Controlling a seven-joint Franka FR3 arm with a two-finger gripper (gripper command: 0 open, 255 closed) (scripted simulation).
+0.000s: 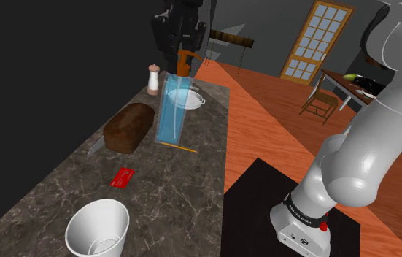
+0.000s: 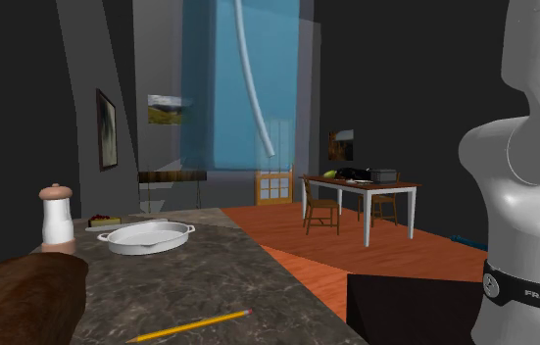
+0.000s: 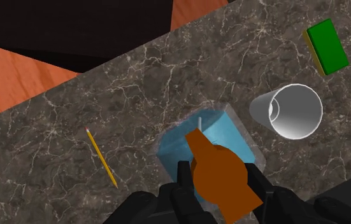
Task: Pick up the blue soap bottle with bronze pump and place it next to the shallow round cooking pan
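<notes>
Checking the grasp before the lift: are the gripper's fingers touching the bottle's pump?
Touching. The wrist view shows the gripper with its fingers pressed against both sides of the brown pump atop the blue bottle, no gap.

A home: stone counter (image 1: 181, 191), dining table (image 2: 385, 185), framed pictures (image 2: 107, 129).

Dark walls (image 2: 405, 88) surround an orange plank floor (image 1: 279, 124), a paned door (image 1: 316, 40) and a table (image 2: 405, 184).

Claw (image 3: 220, 179) directly above bottle (image 1: 171, 113); on the counter (image 3: 136, 95) beneath, pencil (image 3: 101, 157) to one side, cup (image 3: 288, 111) to the other.
</notes>
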